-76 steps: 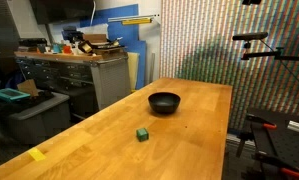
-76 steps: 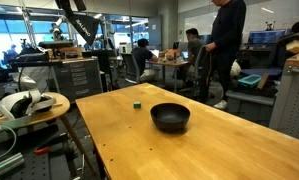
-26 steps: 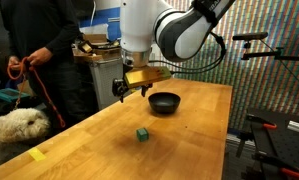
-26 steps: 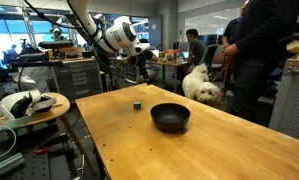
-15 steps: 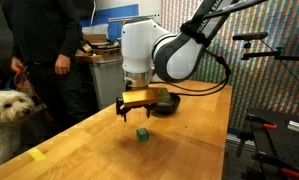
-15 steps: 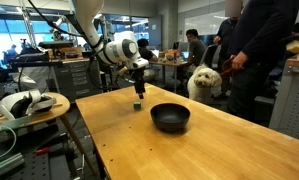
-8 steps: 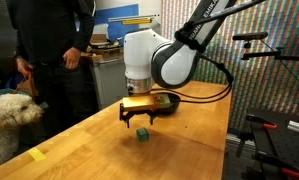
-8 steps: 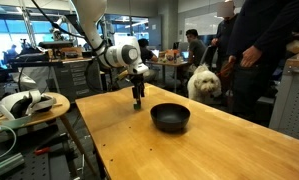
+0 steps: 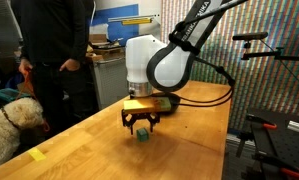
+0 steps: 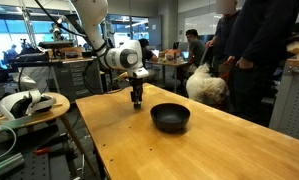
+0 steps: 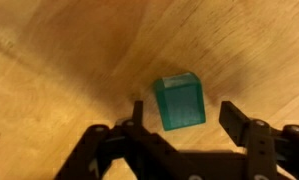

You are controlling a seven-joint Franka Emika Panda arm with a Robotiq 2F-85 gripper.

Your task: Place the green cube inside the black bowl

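Green cube (image 11: 180, 102) lies between the spread fingers of the gripper (image 11: 185, 112), closing but not yet grasping it.

This is a robotics lab set in an open-plan workshop hall. A thick butcher-block workbench (image 9: 204, 140) fills the lower part of both exterior views, with a white robot arm (image 9: 157, 62) reaching over it. In an exterior view, a grey metal drawer cabinet (image 9: 107, 75) topped with clutter stands at centre left below a blue wall panel (image 9: 134, 8), and a camera stand (image 9: 251, 40) rises at the right edge before a fine mesh screen (image 9: 279, 85). In an exterior view, a tool cabinet (image 10: 71, 75) stands at left, a white headset-like device (image 10: 24, 102) lies on a round side table (image 10: 54, 110) at lower left, and seated people (image 10: 192, 45) fill the background, with bright windows (image 10: 4, 50) at upper left.
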